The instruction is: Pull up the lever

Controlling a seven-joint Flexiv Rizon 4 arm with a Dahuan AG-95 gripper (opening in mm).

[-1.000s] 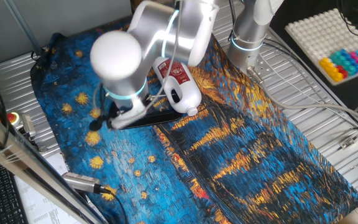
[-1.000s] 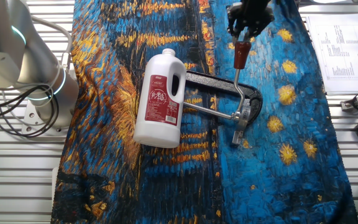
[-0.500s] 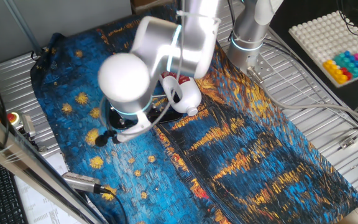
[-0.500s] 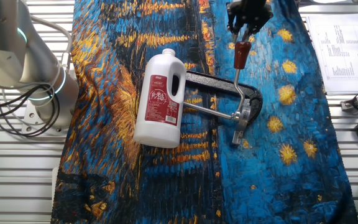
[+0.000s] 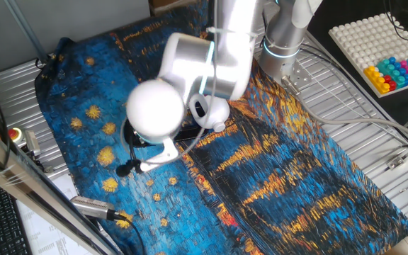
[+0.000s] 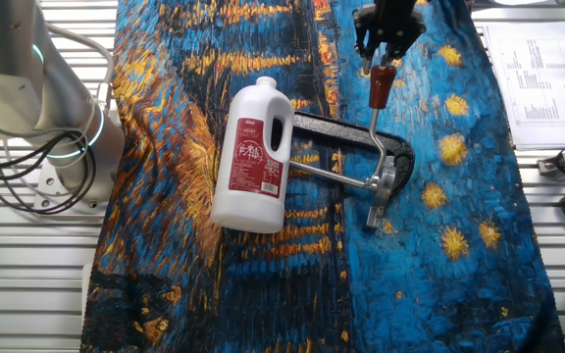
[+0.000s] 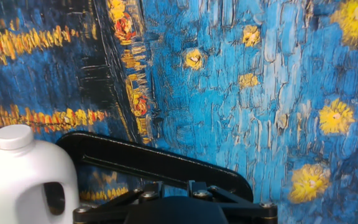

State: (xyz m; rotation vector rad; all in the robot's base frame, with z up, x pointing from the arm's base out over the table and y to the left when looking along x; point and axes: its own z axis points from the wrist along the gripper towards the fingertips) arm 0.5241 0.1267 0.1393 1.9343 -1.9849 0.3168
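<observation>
one fixed view: the arm's white elbow fills the middle and hides the gripper, the lever and most of the black fixture (image 5: 190,132). only the top half of the white jug (image 5: 214,113) shows beside the arm, on the painted cloth (image 5: 296,177). nothing about the jaws can be read here.

the other fixed view: this is the useful one. the gripper (image 6: 385,29) sits right at the reddish knob end of the lever (image 6: 376,103), with the knob just below the fingertips as pictured. the lever's rod runs from there away from the jaws to its hinge on the black fixture (image 6: 395,162), where the longer crossbar (image 6: 327,175) also meets it; the jug (image 6: 253,157) lies well off to one side of the jaws. the fingers look set around the knob's top, but whether they actually pinch it i cannot tell. i judge the step to be the grasp at the knob, with the pull itself just starting or about to. next, a firm close is needed, then a swing that follows the arc about the hinge without slipping off the knob.

hand view: the camera looks past the gripper's dark body (image 7: 179,208) at the fixture's oval base (image 7: 160,165) and the jug's cap (image 7: 14,137) to one side. the fingertips show at the bottom edge but the knob does not, so it adds nothing on the grip.
</observation>
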